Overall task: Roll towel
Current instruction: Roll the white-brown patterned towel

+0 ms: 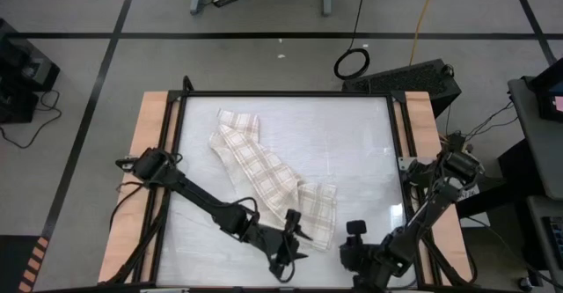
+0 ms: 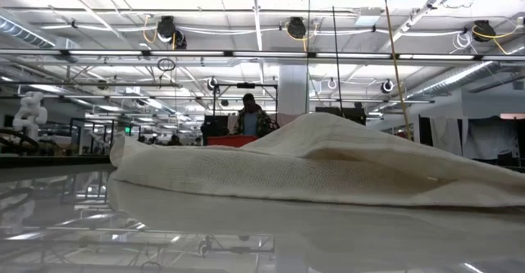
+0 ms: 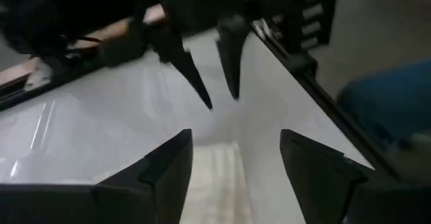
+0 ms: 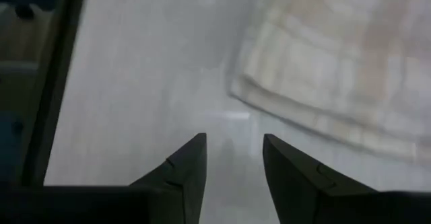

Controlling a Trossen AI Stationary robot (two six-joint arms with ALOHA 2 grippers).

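The towel (image 1: pixel 264 174), cream with a tan plaid grid, lies crumpled in a slanting band on the white table (image 1: pixel 352 143), from the far left toward the near right. In the low view the towel (image 2: pixel 312 166) is a low mound. My left gripper (image 1: pixel 299 236) is open at the towel's near end; a strip of towel (image 3: pixel 219 177) shows between and below its fingers (image 3: pixel 168 163), and I cannot tell whether they touch it. My right gripper (image 1: pixel 347 240) is open above bare table, just right of the towel's near edge (image 4: pixel 337 69). The left wrist view shows my right gripper (image 3: pixel 219 99) facing my left.
The table has a dark metal frame (image 1: pixel 396 152) and wooden side boards (image 1: pixel 149 152). Bare white surface (image 1: pixel 361 179) lies right of the towel. A person (image 2: pixel 250 113) sits in the room behind the table. The near table edge (image 1: pixel 317 284) is close to both grippers.
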